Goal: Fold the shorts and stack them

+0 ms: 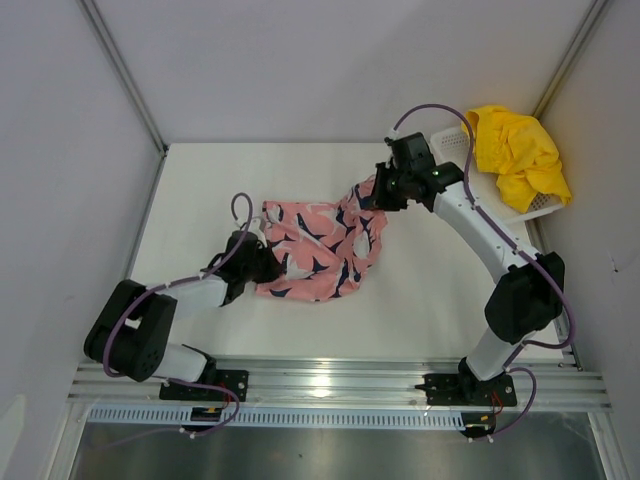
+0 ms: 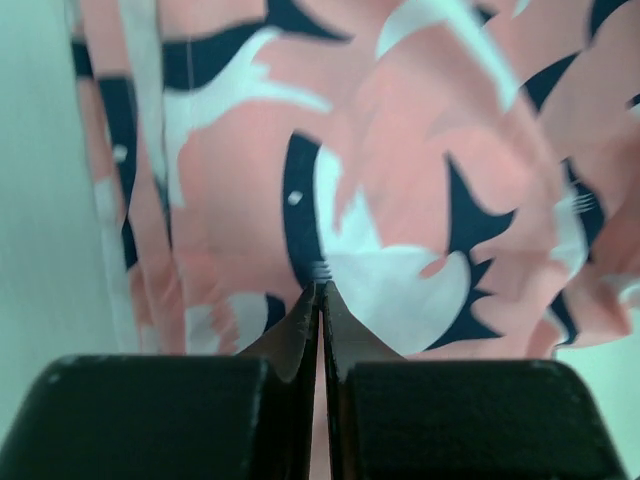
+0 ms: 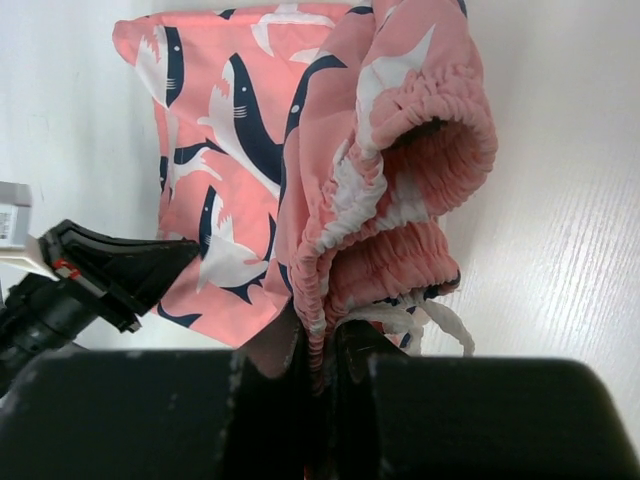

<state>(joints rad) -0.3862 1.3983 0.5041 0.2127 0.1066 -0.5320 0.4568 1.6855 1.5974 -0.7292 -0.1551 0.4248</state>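
The right gripper (image 1: pixel 372 196) was clamped on the gathered waistband of the pink, navy-and-white-printed fabric shorts (image 1: pixel 315 250), whose long axis ran from it toward 8 o'clock, across the white table (image 1: pixel 200 190), to the left gripper (image 1: pixel 266 260), shut over the flat fabric near the opposite edge.

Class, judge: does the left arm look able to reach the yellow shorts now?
Probably not: the yellow shorts lie in the basket at far right, beyond the right arm, while the left end effector is shut over the pink shorts.
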